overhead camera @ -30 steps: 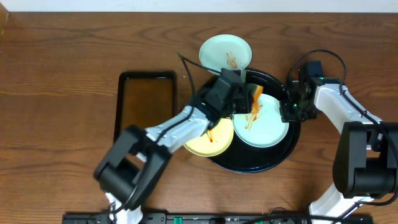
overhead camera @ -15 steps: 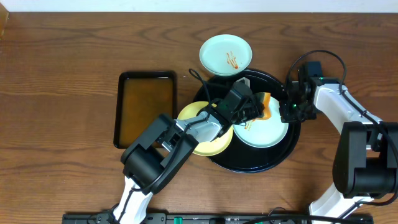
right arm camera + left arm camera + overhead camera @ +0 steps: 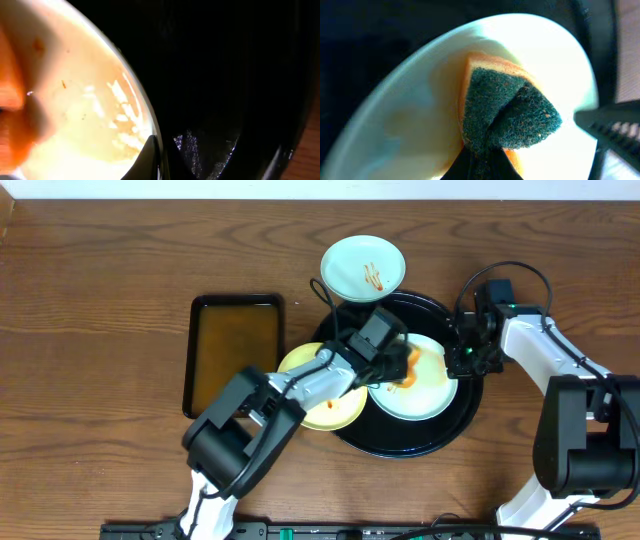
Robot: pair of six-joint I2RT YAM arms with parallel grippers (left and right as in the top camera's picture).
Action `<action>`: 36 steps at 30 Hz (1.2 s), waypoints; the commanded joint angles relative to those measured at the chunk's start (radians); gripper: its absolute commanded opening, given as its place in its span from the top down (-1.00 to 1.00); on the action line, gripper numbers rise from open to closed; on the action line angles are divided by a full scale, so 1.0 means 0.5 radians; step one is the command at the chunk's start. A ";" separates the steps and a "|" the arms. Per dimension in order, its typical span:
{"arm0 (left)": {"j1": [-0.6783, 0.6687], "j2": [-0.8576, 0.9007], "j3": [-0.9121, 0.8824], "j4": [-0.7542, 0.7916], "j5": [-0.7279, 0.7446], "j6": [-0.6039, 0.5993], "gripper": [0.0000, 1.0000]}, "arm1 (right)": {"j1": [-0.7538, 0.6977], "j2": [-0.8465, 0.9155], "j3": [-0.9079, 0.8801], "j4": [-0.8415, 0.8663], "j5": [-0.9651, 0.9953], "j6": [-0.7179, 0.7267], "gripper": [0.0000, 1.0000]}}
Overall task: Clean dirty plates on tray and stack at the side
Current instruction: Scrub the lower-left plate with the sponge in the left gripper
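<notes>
Left wrist: left gripper (image 3: 481, 159) fingers clamped the sponge (image 3: 507, 112) against 1 pale plate (image 3: 410, 115); right gripper (image 3: 156, 154) fingers pinched its rim.

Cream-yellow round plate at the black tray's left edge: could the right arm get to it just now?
Probably not. The left arm lies across the cream-yellow round plate while holding a green-and-orange sponge to the pale blue-white round plate, whose rim the right fingers are shut on.
</notes>
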 commanded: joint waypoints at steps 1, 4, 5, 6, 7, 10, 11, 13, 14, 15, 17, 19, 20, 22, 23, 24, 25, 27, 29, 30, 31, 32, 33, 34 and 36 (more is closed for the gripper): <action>0.064 -0.014 -0.101 -0.260 -0.098 0.346 0.85 | 0.014 0.046 -0.024 -0.008 0.021 0.024 0.98; 0.063 -0.145 -0.101 -0.473 -0.128 0.393 0.85 | 0.014 0.046 -0.024 -0.011 0.021 0.024 0.98; 0.062 -0.168 -0.101 -0.516 -0.115 0.390 0.85 | 0.014 0.046 -0.024 -0.011 0.021 0.025 0.98; 0.061 -0.188 -0.101 -0.532 -0.092 0.396 0.85 | 0.014 0.046 -0.024 -0.011 0.021 0.027 0.98; 0.058 -0.222 -0.099 -0.520 -0.050 0.420 0.86 | 0.014 0.046 -0.024 -0.008 0.021 0.040 0.98; 0.045 -0.353 -0.080 -0.352 -0.008 0.504 0.85 | 0.014 0.046 -0.024 -0.008 0.021 0.039 0.98; 0.042 -0.403 -0.076 -0.269 -0.012 0.513 0.85 | 0.014 0.046 -0.024 -0.008 0.021 0.039 0.98; 0.031 -0.444 -0.076 -0.194 -0.059 0.504 0.85 | 0.014 0.046 -0.024 -0.009 0.021 0.039 0.98; 0.017 -0.449 -0.076 -0.166 -0.104 0.505 0.85 | 0.014 0.046 -0.024 -0.011 0.021 0.039 0.98; -0.001 -0.446 -0.076 -0.156 -0.128 0.505 0.85 | 0.014 0.046 -0.024 -0.014 0.021 0.039 0.98; -0.060 -0.395 -0.076 -0.155 -0.159 0.505 0.85 | 0.014 0.046 -0.024 -0.016 0.021 0.039 0.98; -0.114 -0.334 -0.076 -0.152 -0.159 0.490 0.85 | 0.014 0.046 -0.024 -0.015 0.020 0.039 0.98; -0.134 -0.309 -0.076 -0.148 -0.159 0.475 0.85 | 0.014 0.046 -0.024 -0.015 0.020 0.040 0.98; -0.179 -0.217 -0.076 -0.147 -0.160 0.425 0.85 | 0.014 0.046 -0.024 -0.018 0.020 0.039 0.98; -0.190 -0.182 -0.076 -0.150 -0.161 0.414 0.85 | 0.014 0.046 -0.024 -0.021 0.020 0.039 0.98; -0.195 -0.141 -0.076 -0.158 -0.160 0.395 0.85 | 0.014 0.046 -0.024 -0.024 0.020 0.039 0.97; -0.195 -0.112 -0.076 -0.164 -0.159 0.384 0.85 | 0.014 0.046 -0.024 -0.027 0.020 0.039 0.97; -0.188 -0.057 -0.076 -0.197 -0.186 0.385 0.85 | 0.014 0.046 -0.024 -0.035 0.021 0.039 0.98; -0.172 -0.043 -0.076 -0.251 -0.355 0.405 0.85 | 0.014 0.046 -0.024 -0.040 0.021 0.039 0.98; -0.160 -0.046 -0.076 -0.254 -0.428 0.446 0.85 | 0.014 0.046 -0.024 -0.040 0.021 0.039 0.98; -0.147 -0.054 -0.073 -0.250 -0.471 0.478 0.85 | 0.014 0.046 -0.024 -0.040 0.021 0.039 0.98; -0.127 -0.057 -0.062 -0.246 -0.500 0.517 0.85 | 0.014 0.046 -0.024 -0.039 0.021 0.039 0.98; -0.104 -0.060 -0.041 -0.247 -0.506 0.543 0.85 | 0.014 0.046 -0.024 -0.039 0.021 0.039 0.98; -0.077 -0.060 -0.015 -0.247 -0.505 0.545 0.85 | 0.014 0.046 -0.024 -0.040 0.021 0.039 0.97; -0.043 -0.060 0.030 -0.247 -0.502 0.544 0.85 | 0.014 0.046 -0.024 -0.043 0.021 0.039 0.98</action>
